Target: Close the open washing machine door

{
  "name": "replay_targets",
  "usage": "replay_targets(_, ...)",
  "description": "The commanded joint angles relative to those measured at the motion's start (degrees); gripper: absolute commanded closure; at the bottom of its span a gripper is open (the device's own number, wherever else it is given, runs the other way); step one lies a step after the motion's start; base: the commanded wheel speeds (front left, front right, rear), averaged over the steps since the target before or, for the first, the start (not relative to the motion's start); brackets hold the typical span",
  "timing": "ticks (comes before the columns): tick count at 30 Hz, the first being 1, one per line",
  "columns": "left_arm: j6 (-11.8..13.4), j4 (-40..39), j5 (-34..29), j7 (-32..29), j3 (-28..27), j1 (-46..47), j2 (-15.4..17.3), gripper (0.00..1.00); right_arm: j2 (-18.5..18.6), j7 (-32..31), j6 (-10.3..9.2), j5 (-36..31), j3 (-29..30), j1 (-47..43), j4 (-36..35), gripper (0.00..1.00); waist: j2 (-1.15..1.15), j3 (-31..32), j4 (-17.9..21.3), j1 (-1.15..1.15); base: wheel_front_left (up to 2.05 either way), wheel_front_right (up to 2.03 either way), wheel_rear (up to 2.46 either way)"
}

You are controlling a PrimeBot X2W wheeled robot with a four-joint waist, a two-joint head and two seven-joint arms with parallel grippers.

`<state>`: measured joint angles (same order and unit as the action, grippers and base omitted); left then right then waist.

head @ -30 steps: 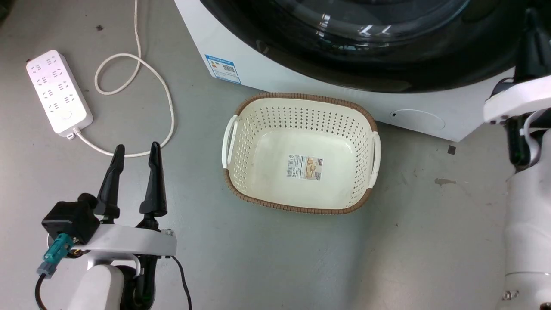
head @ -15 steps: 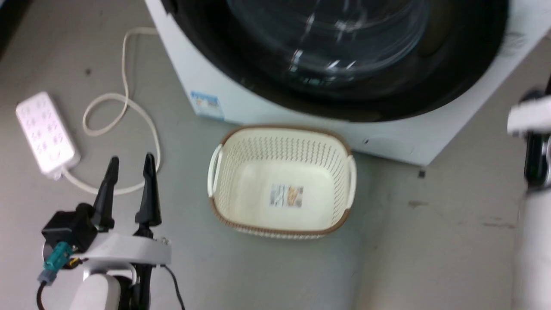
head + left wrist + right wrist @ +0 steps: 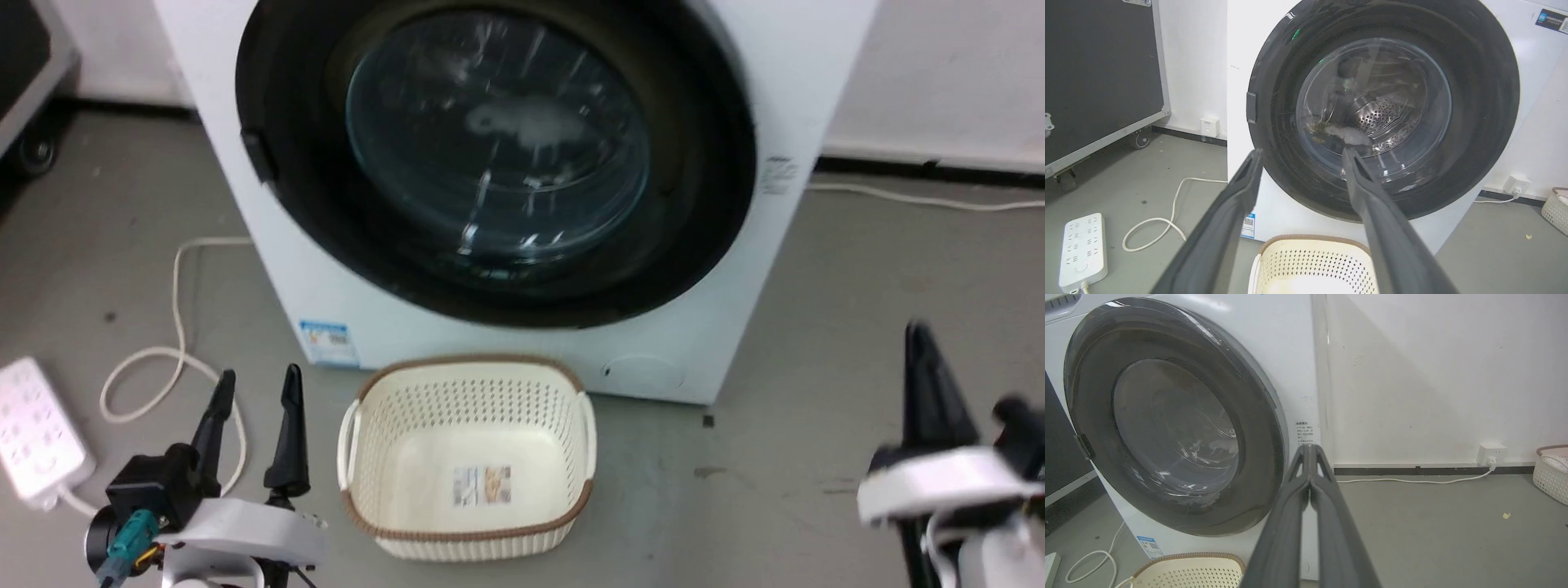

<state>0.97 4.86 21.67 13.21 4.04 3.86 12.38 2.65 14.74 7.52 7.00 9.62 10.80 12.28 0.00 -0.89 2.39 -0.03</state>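
**Washing machine front, seen from the head and both wrists.** The washing machine door [image 3: 498, 163], a round black ring around a clear bowl window, lies flat against the front of the white washing machine [image 3: 326, 302]. Its rim looks flush all round. A small latch block [image 3: 1251, 107] sits on the door's left edge.

A cream perforated basket [image 3: 465, 404] stands on the floor just below the door, close to the machine's lower front edge. Whether it touches the machine cannot be told.

The left gripper [image 3: 260, 374] is left of the basket and apart from it. Its two fingers are spread, and floor shows between them. The right gripper [image 3: 1309, 449] has its fingers pressed together along their length. In the head view it is blurred, over bare floor well to the right of the basket.

The grey concrete floor [image 3: 816, 286] is open to the right of the machine as far as the white wall [image 3: 1433, 375], where a cord runs to a wall socket [image 3: 1492, 451]. To the left lie a white power strip [image 3: 37, 441] and its looped cord [image 3: 175, 286]. Beyond them stands a black wheeled case [image 3: 1098, 73]. A second basket [image 3: 1551, 473] shows at the far right edge.
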Motion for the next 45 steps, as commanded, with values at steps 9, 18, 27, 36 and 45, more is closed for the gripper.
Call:
replay_targets(9, 0.47, -0.56, -0.64, -1.25, 1.2, -1.86, 0.87, 0.0, 0.22, -1.88, -0.03, -0.4, -3.98, -10.21, -3.35, 1.0, 0.0, 2.95, 1.66, 0.03, 0.0, 0.0, 0.0)
replay_targets(18, -0.1, 0.17, -1.2, -4.0, 3.03, -1.8, 2.07, 0.0, 0.22, -3.36, -0.03, 0.32, -4.63, -12.46, -5.18, 0.0, 0.0, 3.11, 1.27, 0.03, 0.0, 0.0, 0.0)
replay_targets(27, 0.55, 0.19, -0.71, -5.28, 3.32, -1.21, 2.08, 0.0, 0.22, -3.55, -0.03, 1.07, -4.9, -12.41, -5.52, 0.0, 0.0, 2.95, 1.19, 0.03, 0.0, 0.0, 0.0)
replay_targets(36, 0.63, -0.27, -0.01, -5.74, 3.61, -1.2, 2.19, 0.0, 0.22, -3.49, -0.03, 1.27, -5.21, -12.11, -5.06, 0.0, 0.0, 2.7, 1.35, 0.03, 0.0, 0.0, 0.0)
replay_targets(45, 0.58, -0.05, -0.26, -5.91, 3.76, -1.55, 1.9, 1.0, 0.0, -3.6, 0.01, 1.02, -5.2, -11.71, -5.1, 1.0, 0.0, 2.42, 1.28, 0.03, 0.0, 0.0, 0.0)
